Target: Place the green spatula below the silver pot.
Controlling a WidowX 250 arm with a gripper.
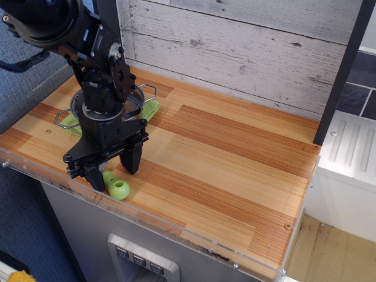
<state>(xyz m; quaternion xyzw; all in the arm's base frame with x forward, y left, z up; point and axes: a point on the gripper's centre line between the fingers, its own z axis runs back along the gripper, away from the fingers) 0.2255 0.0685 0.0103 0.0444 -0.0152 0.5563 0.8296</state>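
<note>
The green spatula (117,188) lies on the wooden counter near its front left edge. Only its lime-green handle end shows; the blade is hidden behind the gripper. My gripper (113,170) stands just above it, jaws open, one finger on each side of the handle and not clamping it. The silver pot (138,97) sits behind the arm at the back left. It is mostly hidden, with its wire loop handles showing on both sides.
A green cloth (151,109) lies under the pot and sticks out left and right. The counter's clear front lip (147,220) runs just in front of the spatula. A plank wall stands behind, and a white drainer (352,150) is at the right.
</note>
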